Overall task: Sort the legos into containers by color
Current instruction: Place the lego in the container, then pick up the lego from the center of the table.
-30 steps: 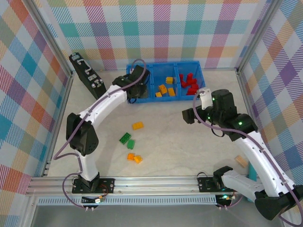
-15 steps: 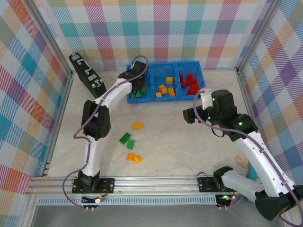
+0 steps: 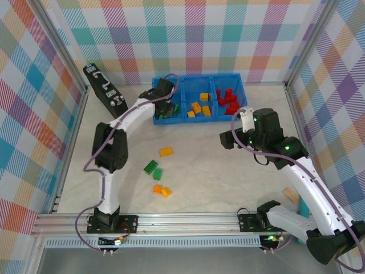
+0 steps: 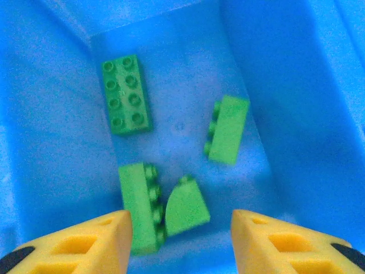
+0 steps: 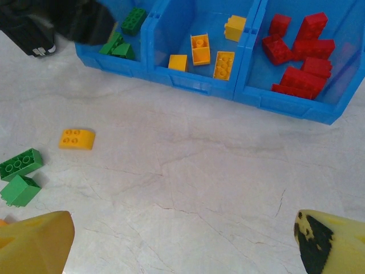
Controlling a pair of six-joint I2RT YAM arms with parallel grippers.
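Seen from above, your left gripper (image 3: 165,104) hangs over the left-hand compartment (image 4: 45,114) of the blue bin (image 3: 199,120), in the upper middle of the frame. In its wrist view the yellow fingers (image 4: 80,245) sit at the bottom edge, moderately parted with nothing between them. Four green bricks (image 4: 126,94) lie on the compartment floor above them. Orange bricks (image 5: 223,64) fill the middle compartment and red bricks (image 5: 299,77) the one at upper right. The right gripper (image 5: 182,245) hovers over bare table, jaws spread wide and empty. Five pieces wait at centre left of the overhead view: a lone orange brick (image 3: 166,151), a green pair (image 3: 153,169) just beside each other, and an orange pair (image 3: 162,190) below them. The drop into the green compartment looks finished, so lift the left gripper straight up until the fingers clear the bin wall. Only then swing it toward the loose pieces. Open wider on the way down and close across a brick's short sides. For the green pair, take the outer brick first so the neighbour is not dragged along.
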